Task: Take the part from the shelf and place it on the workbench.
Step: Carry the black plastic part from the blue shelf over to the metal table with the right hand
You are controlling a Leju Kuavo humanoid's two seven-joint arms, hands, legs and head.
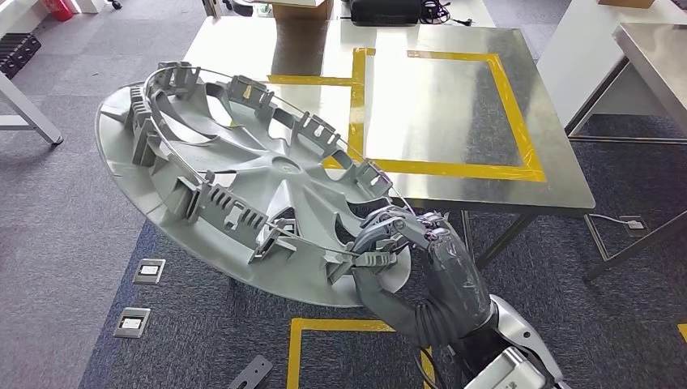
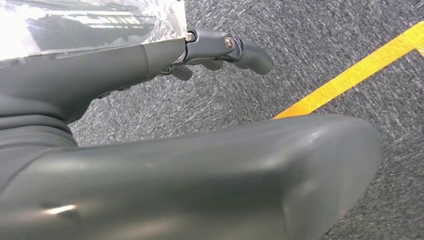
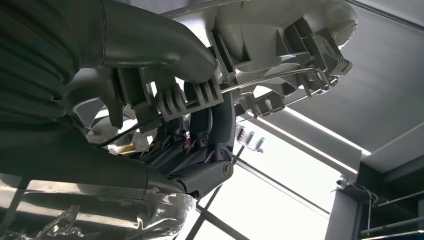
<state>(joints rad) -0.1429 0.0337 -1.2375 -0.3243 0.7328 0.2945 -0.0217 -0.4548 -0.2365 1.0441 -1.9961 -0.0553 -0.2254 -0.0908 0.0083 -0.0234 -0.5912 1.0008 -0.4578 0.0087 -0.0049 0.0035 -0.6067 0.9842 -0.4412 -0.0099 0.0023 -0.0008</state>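
Right hand (image 1: 397, 239) grips part (image 1: 243, 178) rim | tilted beside workbench (image 1: 454, 105)

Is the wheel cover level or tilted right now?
Tilted: the wheel cover slants, its far edge over the workbench, its near rim gripped by the right robot hand.

A steel workbench (image 1: 454, 174) marked with a rectangle of yellow tape (image 1: 502, 105) is shown on grey carpet floor (image 1: 73, 211), into which two floor sockets (image 1: 141, 296) are set

We see bright overhead light glaring off the steel bench (image 1: 454, 97); the wrist views are blurred up close.
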